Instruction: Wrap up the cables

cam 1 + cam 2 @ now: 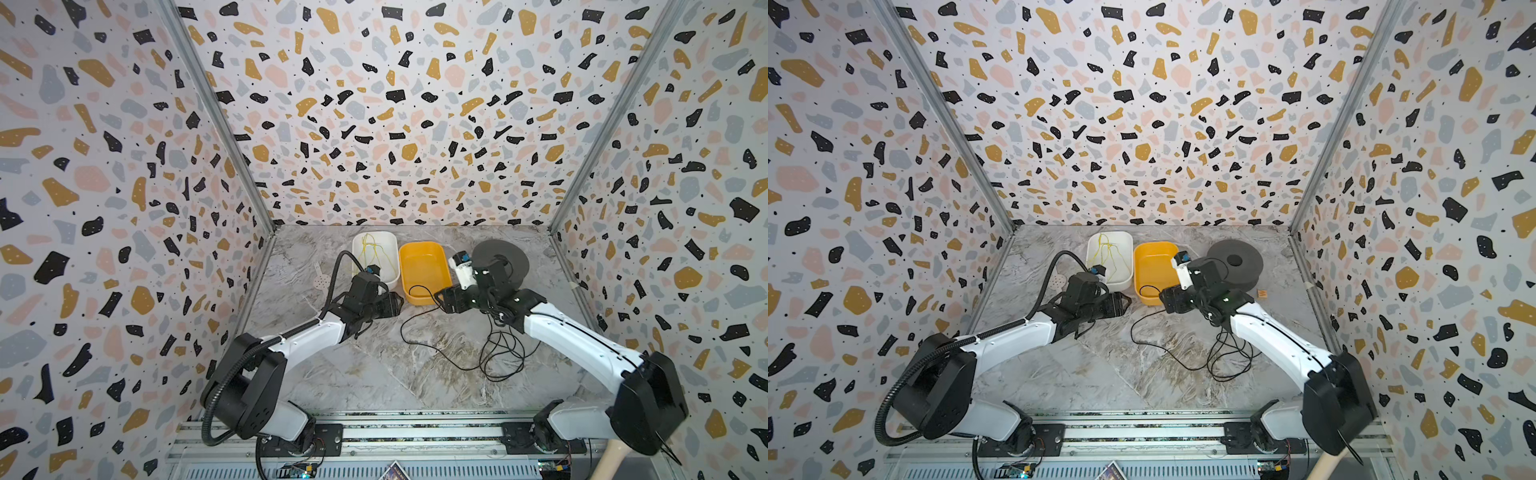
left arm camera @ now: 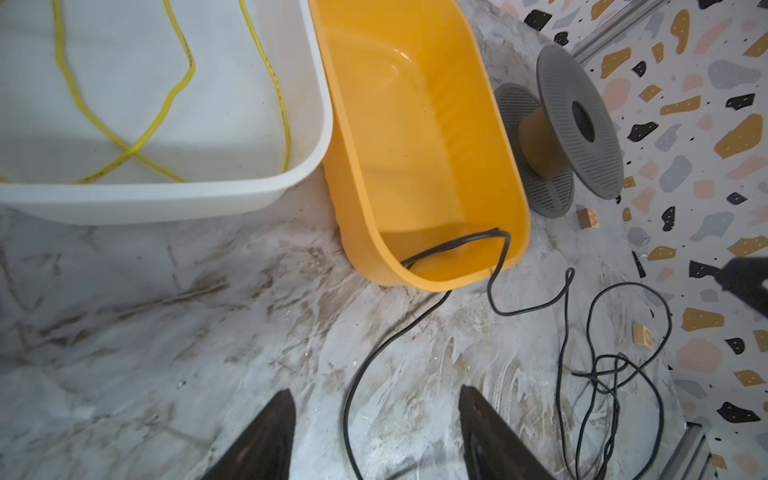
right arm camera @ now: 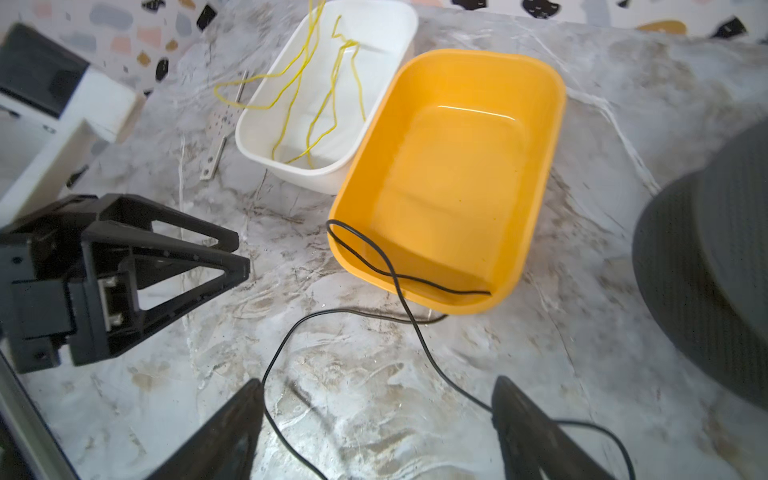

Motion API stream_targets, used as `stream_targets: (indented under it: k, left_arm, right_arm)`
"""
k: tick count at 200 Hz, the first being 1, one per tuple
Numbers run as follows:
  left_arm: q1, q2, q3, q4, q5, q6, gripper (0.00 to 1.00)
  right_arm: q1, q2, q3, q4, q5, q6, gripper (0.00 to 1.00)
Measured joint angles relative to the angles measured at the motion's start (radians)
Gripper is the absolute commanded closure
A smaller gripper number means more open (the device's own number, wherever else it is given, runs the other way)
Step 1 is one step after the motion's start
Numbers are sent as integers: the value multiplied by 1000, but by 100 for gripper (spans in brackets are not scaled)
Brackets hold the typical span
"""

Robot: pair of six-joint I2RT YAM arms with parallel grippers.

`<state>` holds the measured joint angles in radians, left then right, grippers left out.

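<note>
**Fingers released on both arms; cable loose on the surface**

- Left fingers (image 2: pixel 374 415): you have them spread apart with nothing between them. They hover low over the surface (image 1: pixel 374 374), just in front of the two tubs.
- Right fingers (image 3: pixel 378 415): also spread wide and gripping nothing. They face your left fingers across a short gap.
- Black cable (image 2: pixel 600 374): not held. One loop lies inside the near end of the yellow tub (image 1: pixel 419 266) and drapes over its rim. From there the cable runs across the surface, passing below the gap of each pair of fingers in the wrist views. It ends in a loose tangle beside your right arm.
- White tub (image 3: pixel 374 33): touching the yellow tub's side. It holds a thin yellow cord (image 2: pixel 192 66), and one loop of that cord hangs out over the left wall.
- Grey spool (image 2: pixel 557 83): bare, standing on one flange beside the yellow tub.
- Two small wooden blocks (image 2: pixel 588 218) (image 2: pixel 642 336): on the surface, one near the spool and one near the tangle.
- Perforated metal strip (image 3: pixel 214 141): flat on the surface beside the white tub.
</note>
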<state>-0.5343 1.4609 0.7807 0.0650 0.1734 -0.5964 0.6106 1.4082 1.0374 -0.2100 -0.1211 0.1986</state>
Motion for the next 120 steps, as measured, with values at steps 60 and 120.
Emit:
stream_targets:
  k: [60,120]
  left_arm:
    - [0,-4,-66,-56,6,24,37]
    - [-19,2,-130,-8,88,-22,37]
  right_arm:
    - [15,277,159,55,32,-168,33]
    - [23,414,272,65,39,-243,47]
